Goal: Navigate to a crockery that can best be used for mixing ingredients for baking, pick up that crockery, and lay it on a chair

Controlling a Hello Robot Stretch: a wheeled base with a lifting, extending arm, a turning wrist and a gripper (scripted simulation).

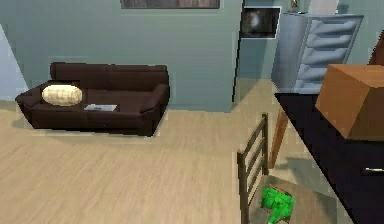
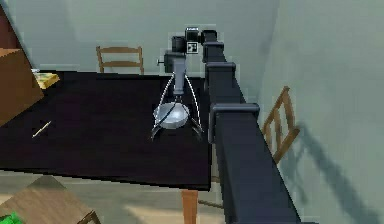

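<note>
A small grey bowl [image 2: 172,116] sits on the black table [image 2: 90,120], right of its middle. My arm reaches up along the table's right side. The gripper [image 2: 176,129] comes down at the bowl, its thin fingers [image 2: 158,124] running past either side of it. The bowl rests on the tabletop, so I cannot tell whether the gripper holds anything. A wooden chair [image 2: 120,57] stands at the table's far side and another chair [image 2: 281,124] at its right. In the forward view a wooden chair [image 1: 255,153] stands beside the dark table [image 1: 325,150].
A cardboard box [image 1: 356,98] lies on the table's end, seen again as a box [image 2: 12,85] at the arm side view's left. A thin stick [image 2: 42,128] lies near it. A brown sofa [image 1: 100,96] with a pale cushion [image 1: 62,94] stands across open wood floor. A green thing [image 1: 278,204] lies on the chair.
</note>
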